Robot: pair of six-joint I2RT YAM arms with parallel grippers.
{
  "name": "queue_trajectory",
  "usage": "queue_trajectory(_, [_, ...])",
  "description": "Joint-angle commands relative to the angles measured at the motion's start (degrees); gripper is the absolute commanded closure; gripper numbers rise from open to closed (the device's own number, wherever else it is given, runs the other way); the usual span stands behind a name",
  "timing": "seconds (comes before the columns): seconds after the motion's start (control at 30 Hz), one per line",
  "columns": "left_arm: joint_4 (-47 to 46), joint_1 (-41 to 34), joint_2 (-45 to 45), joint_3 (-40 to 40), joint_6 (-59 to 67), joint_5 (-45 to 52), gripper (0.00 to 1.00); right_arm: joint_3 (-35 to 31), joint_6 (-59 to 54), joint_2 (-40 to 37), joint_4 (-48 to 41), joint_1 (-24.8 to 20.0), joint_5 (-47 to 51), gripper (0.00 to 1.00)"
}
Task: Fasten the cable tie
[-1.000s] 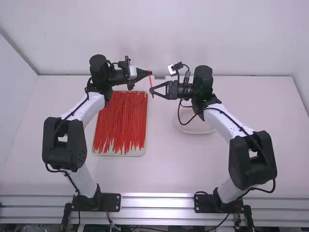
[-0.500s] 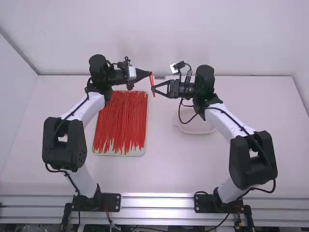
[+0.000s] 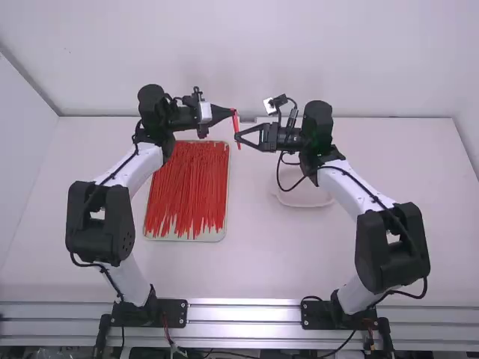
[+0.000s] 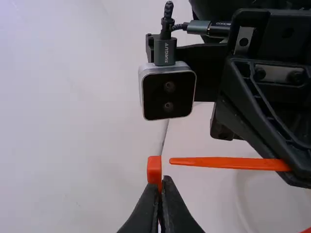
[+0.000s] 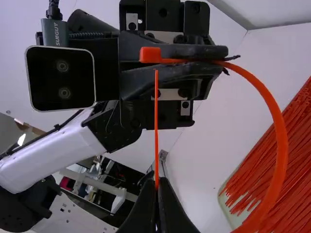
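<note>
A red cable tie [image 3: 236, 129] is held in the air between both arms, above the far end of the tray. My left gripper [image 3: 231, 114] is shut on the tie's head [image 4: 154, 169], which sticks out past its fingertips. My right gripper [image 3: 238, 140] is shut on the tie's thin tail [image 5: 156, 131]. In the right wrist view the strap [image 5: 278, 126] bends in a wide loop from the head [image 5: 150, 54] round to the tail. The tail's pointed tip [image 4: 175, 161] lies just beside the head, apart from it.
A tray [image 3: 215, 236] on the table's left half holds many loose red cable ties [image 3: 188, 187]. A shallow white dish [image 3: 303, 197] sits under the right arm's forearm. The table's right and near parts are bare.
The right gripper has barely moved. The left arm has stayed nearly still.
</note>
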Motion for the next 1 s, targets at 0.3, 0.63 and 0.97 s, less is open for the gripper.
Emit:
queue_trajectory(0.3, [0.0,-1.9,-0.1,-0.1,-1.0,-0.2,0.98,1.4,0.0,0.4,0.2,-0.1,-0.7,1.00])
queue_trajectory(0.63, [-0.3,-0.7,-0.1,-0.1,-0.9,-0.3,0.98,1.4,0.0,0.4,0.2,0.2,-1.1,1.00])
queue_trajectory(0.97, [-0.3,0.0,-0.1,-0.1,-1.0,-0.3,0.98,1.4,0.0,0.4,0.3,-0.1,-0.8,1.00])
